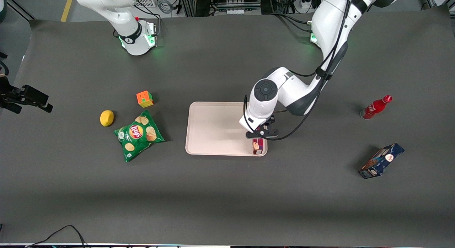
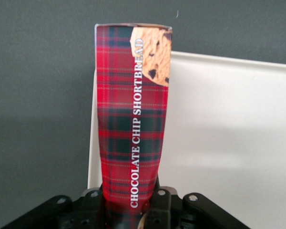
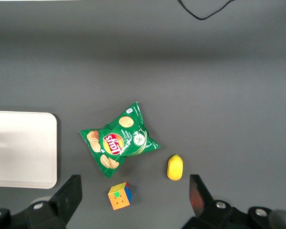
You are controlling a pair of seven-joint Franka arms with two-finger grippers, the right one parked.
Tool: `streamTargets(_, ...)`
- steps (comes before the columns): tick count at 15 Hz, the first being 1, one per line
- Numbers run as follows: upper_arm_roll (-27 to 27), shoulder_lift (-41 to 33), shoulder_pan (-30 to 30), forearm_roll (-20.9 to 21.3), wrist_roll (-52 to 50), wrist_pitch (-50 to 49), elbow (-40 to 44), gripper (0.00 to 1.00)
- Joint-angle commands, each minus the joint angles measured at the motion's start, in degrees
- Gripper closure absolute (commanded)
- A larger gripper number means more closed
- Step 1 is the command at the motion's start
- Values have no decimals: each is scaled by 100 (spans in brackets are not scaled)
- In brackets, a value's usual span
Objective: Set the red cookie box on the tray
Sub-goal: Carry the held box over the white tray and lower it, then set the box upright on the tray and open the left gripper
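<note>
My left gripper (image 1: 258, 137) is shut on the red cookie box (image 1: 258, 145), a long dark-red plaid carton. It holds the box over the tray's (image 1: 213, 129) corner nearest the front camera, toward the working arm's end. In the left wrist view the box (image 2: 133, 114) runs lengthwise out from between the fingers (image 2: 163, 207), with cookie pictures at its outer end, along the tray's (image 2: 229, 143) edge. I cannot tell whether the box rests on the tray or hangs just above it. The arm hides most of the box in the front view.
A green chip bag (image 1: 138, 135), a lemon (image 1: 106, 118) and a colour cube (image 1: 144, 98) lie toward the parked arm's end. A red soda bottle (image 1: 376, 107) and a dark blue snack box (image 1: 381, 161) lie toward the working arm's end.
</note>
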Motion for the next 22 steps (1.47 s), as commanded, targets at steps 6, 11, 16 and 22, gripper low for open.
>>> streamTargets(6, 78, 136, -102, 89, -397, 285, -101, 100)
streamTargets(11, 131, 207, -102, 80, -344, 373, -92, 34)
streamTargets(16, 131, 119, -93, 1, -423, 277, 30, 0)
streamTargets(22, 131, -706, 275, -358, 24, -645, 469, 0)
